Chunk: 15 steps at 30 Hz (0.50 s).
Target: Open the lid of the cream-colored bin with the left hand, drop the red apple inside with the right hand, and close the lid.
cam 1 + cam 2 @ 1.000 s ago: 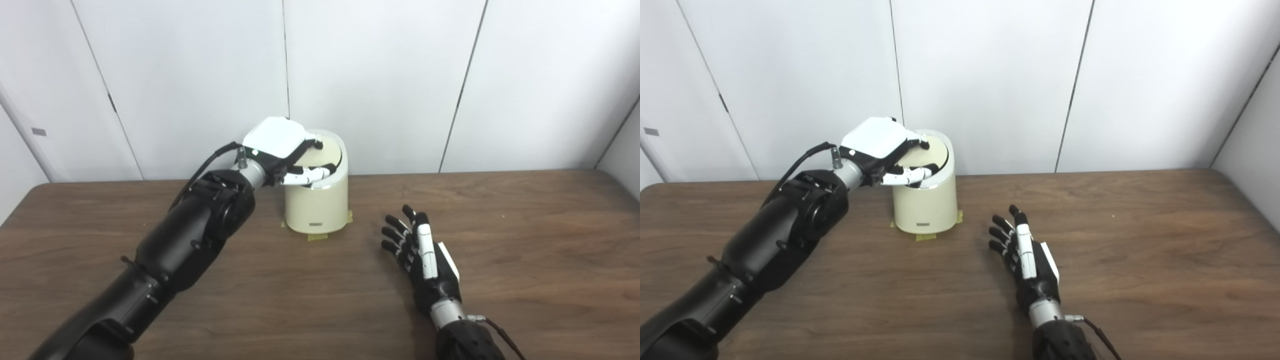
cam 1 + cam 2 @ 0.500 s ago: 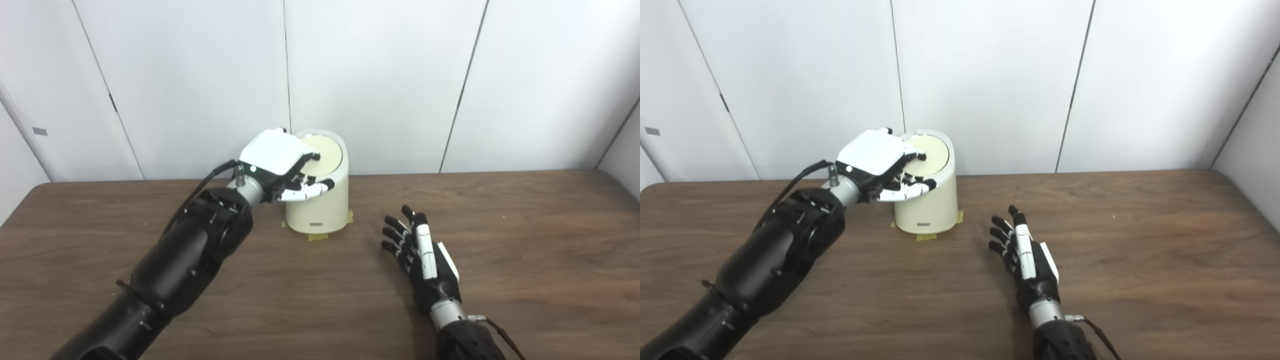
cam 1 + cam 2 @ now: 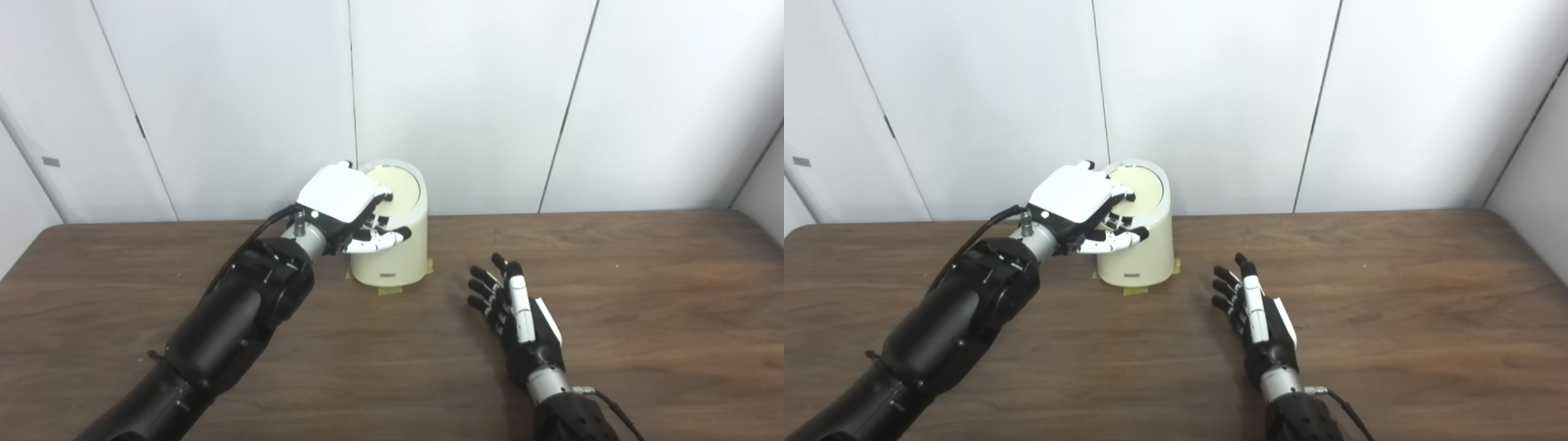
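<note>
The cream-colored bin (image 3: 395, 257) stands at the back of the table, taped down at its base. Its round lid (image 3: 401, 185) lies flat and closed in the rim. My left hand (image 3: 346, 205) rests over the bin's left edge, with its fingers (image 3: 376, 242) spread against the lid and the side, holding nothing. My right hand (image 3: 517, 315) is held open above the table to the right of the bin, fingers spread and empty. No red apple shows in either view.
The brown wooden table (image 3: 643, 306) runs wide to both sides. White wall panels (image 3: 465, 92) stand right behind the bin. Yellow tape tabs (image 3: 387, 290) mark the bin's base.
The lid went from tilted up to flat and closed. My left hand came down and drew back slightly toward the left with it. The right hand stayed still.
</note>
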Each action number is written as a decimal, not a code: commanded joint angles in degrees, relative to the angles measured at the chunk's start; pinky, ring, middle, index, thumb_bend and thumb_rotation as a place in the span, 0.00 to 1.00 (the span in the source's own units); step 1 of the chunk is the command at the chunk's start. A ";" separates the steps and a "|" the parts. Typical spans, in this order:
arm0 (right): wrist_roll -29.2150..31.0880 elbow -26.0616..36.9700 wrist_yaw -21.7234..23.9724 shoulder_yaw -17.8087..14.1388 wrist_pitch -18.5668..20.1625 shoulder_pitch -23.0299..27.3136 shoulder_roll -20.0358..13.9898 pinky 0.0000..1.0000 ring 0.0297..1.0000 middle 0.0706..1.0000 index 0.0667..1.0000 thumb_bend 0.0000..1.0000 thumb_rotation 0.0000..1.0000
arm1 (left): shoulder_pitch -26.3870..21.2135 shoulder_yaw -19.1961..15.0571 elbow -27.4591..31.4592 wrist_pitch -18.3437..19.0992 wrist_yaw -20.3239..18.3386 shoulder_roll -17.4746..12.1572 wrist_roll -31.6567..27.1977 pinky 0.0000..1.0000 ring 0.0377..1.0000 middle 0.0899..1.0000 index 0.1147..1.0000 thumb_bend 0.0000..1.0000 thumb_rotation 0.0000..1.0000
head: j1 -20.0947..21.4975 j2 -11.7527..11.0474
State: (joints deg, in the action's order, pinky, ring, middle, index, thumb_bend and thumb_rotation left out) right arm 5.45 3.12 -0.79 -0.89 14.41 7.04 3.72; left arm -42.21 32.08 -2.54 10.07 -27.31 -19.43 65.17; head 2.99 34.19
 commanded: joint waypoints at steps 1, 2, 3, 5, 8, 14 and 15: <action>0.08 1.47 0.23 0.16 -0.05 1.34 0.05 0.86 0.88 0.87 0.99 0.58 1.00 | -0.18 1.89 -3.65 -1.55 -1.74 -0.56 1.61 1.00 0.90 0.82 0.77 0.52 1.00 | 0.14 0.07; 0.01 1.41 0.22 0.19 -0.11 1.38 0.04 0.85 0.88 0.87 0.99 0.58 1.00 | -0.31 2.70 -4.33 -1.99 -1.94 -0.72 2.65 1.00 0.90 0.82 0.77 0.52 1.00 | 0.21 0.11; 0.02 1.41 0.30 0.23 -0.13 1.39 0.02 0.86 0.88 0.86 0.98 0.58 1.00 | -0.43 3.43 -4.99 -2.29 -2.29 -0.80 3.61 1.00 0.90 0.82 0.77 0.52 1.00 | 0.27 0.18; 0.11 1.58 0.26 0.18 0.04 1.39 0.11 0.86 0.88 0.86 0.99 0.58 1.00 | -0.39 4.15 -5.68 -2.60 -2.91 -0.74 4.82 1.00 0.90 0.82 0.76 0.52 1.00 | 0.28 0.27; 0.19 1.68 0.27 0.07 0.09 1.37 0.07 0.86 0.88 0.86 0.98 0.58 1.00 | -0.04 4.42 -5.68 -2.80 -3.49 -0.61 5.26 1.00 0.90 0.83 0.77 0.52 1.00 | 0.18 0.34; 0.12 1.85 0.07 -0.03 0.50 1.36 0.11 0.86 0.88 0.85 0.98 0.57 1.00 | 0.75 4.65 -5.11 -3.21 -3.68 -0.75 5.74 1.00 0.90 0.82 0.76 0.52 1.00 | 0.33 0.33; 0.12 1.92 0.02 -0.05 0.58 1.34 0.15 0.86 0.88 0.85 0.98 0.57 1.00 | 0.88 4.52 -4.89 -3.24 -3.71 -0.80 5.55 1.00 0.90 0.82 0.76 0.52 1.00 | 0.33 0.33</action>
State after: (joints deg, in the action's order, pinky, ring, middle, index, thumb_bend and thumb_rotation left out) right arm 5.45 3.36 -0.84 -0.94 15.27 7.00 3.72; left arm -43.63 35.14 -4.70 8.14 -26.61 -19.17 70.78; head 3.25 34.45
